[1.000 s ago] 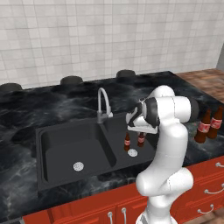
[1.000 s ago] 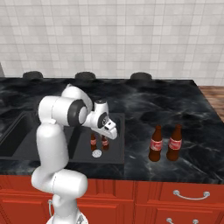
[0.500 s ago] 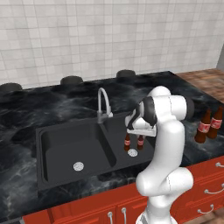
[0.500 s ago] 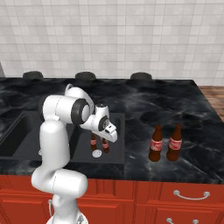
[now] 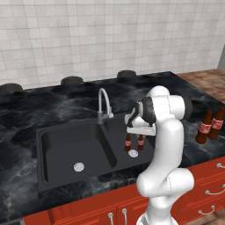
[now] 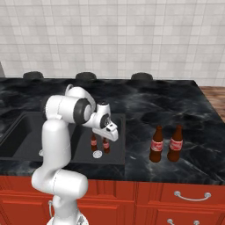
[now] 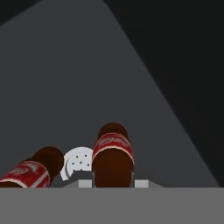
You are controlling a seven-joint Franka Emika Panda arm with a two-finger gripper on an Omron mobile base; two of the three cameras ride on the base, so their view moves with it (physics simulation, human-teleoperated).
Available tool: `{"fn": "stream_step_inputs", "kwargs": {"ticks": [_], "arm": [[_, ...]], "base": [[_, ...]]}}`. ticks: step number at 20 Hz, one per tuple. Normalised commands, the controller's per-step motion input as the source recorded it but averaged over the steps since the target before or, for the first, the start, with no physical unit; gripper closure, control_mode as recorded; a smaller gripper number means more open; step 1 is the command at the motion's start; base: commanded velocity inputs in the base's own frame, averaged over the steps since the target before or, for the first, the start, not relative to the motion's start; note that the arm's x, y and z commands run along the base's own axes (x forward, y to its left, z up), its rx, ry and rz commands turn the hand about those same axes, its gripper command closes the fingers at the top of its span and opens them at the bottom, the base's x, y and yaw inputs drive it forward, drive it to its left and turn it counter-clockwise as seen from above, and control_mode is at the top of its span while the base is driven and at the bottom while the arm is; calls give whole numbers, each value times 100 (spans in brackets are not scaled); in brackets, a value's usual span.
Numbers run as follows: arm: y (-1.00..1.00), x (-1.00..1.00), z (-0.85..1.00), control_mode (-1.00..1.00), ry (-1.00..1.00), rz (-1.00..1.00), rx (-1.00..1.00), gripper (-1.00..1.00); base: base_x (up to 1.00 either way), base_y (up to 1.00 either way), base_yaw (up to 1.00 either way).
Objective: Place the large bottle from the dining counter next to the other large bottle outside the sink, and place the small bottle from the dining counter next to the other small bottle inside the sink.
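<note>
The small bottle (image 7: pixel 113 155) stands in the right basin of the sink (image 5: pixel 57 145), with the gripper (image 7: pixel 113 183) clamped on it from above, jaws narrow around its neck. The other small bottle (image 7: pixel 34 169) is just beside it, and the round silver drain (image 7: pixel 78 162) lies between the two. In the left base view both bottles (image 5: pixel 140 142) (image 5: pixel 128 142) stand near the middle of that basin, to the right of the tap (image 5: pixel 103 104). Compared with a second ago the hand has stayed at about the same height, and the held bottle still sits level with its neighbour. The basin floor beyond the drain is bare dark surface up to the far wall. To the right of the sink, on the black counter (image 6: pixel 145 105), two large bottles (image 6: pixel 156 145) (image 6: pixel 175 143) stand side by side near the front edge, well apart from the arm.
</note>
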Motion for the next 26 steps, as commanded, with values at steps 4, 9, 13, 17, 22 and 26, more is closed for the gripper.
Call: {"fn": "stream_step_inputs", "kwargs": {"ticks": [4,9,13,17,22,26], "arm": [[-21,2,-22,-100,9,0,0,100],[-14,0,-26,-100,6,-1,0,100],[0,0,0,-100,0,0,0,100],[0,0,0,-100,0,0,0,-100],[0,0,0,-100,0,0,0,-100],[0,0,0,-100,0,0,0,-100]], "base": [[0,0,0],[0,0,0],[0,0,0],[0,0,0],[0,0,0],[0,0,0]]}}
